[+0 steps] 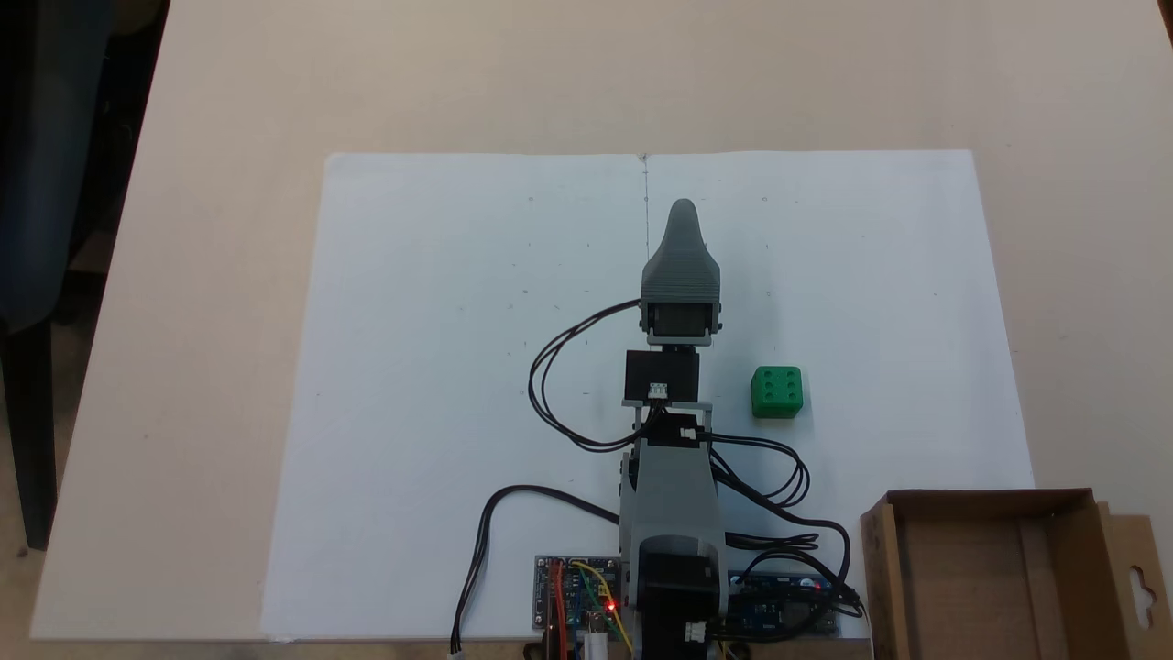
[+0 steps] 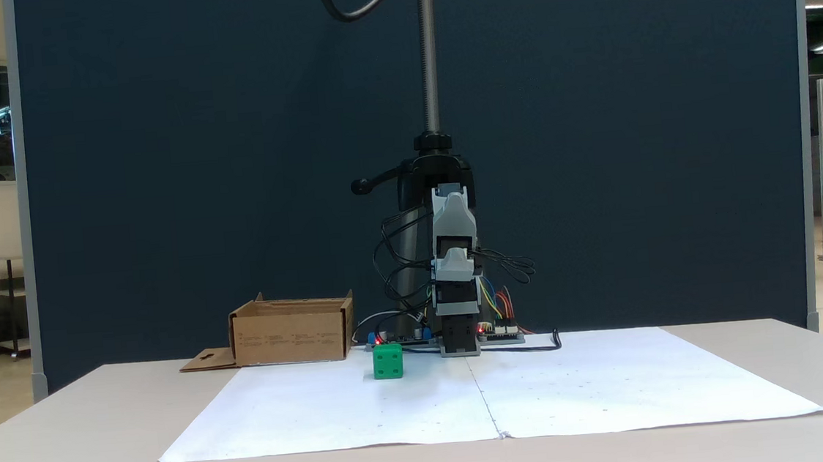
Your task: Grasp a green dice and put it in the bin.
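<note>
The green dice sits on the white paper with its six-pip face up, to the right of the arm in the top-down fixed view and low at centre-left as the green dice in the front fixed view. The bin, an open brown cardboard box with nothing in it, stands at the lower right; from the front the bin is left of the arm's base. My gripper points away from the base, raised above the paper, apart from the dice. Facing the front camera, the gripper has its jaws stacked, so one tip shows.
Circuit boards and looped black cables lie around the arm's base. A white paper sheet covers the table's middle. A dark blue partition and a camera pole stand behind the arm.
</note>
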### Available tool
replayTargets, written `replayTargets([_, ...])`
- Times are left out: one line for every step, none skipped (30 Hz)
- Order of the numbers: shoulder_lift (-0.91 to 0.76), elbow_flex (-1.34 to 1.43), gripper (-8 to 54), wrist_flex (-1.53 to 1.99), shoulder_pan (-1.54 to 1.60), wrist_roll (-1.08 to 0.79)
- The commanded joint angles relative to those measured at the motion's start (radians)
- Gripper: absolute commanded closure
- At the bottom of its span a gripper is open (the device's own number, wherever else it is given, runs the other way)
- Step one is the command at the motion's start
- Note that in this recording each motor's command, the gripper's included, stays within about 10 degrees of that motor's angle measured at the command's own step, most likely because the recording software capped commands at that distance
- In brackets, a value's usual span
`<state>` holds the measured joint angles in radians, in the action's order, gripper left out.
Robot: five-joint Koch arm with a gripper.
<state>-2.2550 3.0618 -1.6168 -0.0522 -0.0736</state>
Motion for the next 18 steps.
replayTargets([-0.109,0.064,3.3,0.175,-0.011,-0.04])
replayTargets([-0.109,0.064,3.3,0.188,-0.011,-0.04])
replayTargets([-0.109,0.064,3.3,0.247,-0.011,-0.04])
replayTargets([-0.11,0.064,3.3,0.272,-0.011,-0.04])
replayTargets([-0.109,0.064,3.3,0.272,-0.011,-0.04])
replayTargets([-0.109,0.064,3.3,0.272,-0.011,-0.04])
replayTargets([-0.11,0.064,3.3,0.272,-0.009,-0.04])
replayTargets([-0.109,0.064,3.3,0.272,-0.009,-0.04])
replayTargets([-0.11,0.064,3.3,0.272,-0.009,-0.04])
replayTargets([-0.109,0.064,3.3,0.272,-0.011,-0.04])
replayTargets([-0.109,0.064,3.3,0.272,-0.011,-0.04])
replayTargets([-0.109,0.064,3.3,0.272,-0.011,-0.04])
replayTargets([-0.109,0.064,3.3,0.272,-0.011,-0.04])
replayTargets([-0.109,0.064,3.3,0.272,-0.009,-0.04])
replayTargets([-0.109,0.064,3.3,0.272,-0.009,-0.04])
replayTargets([-0.11,0.064,3.3,0.272,-0.009,-0.04])
replayTargets([-0.109,0.064,3.3,0.272,-0.011,-0.04])
replayTargets([-0.109,0.064,3.3,0.272,-0.009,-0.04])
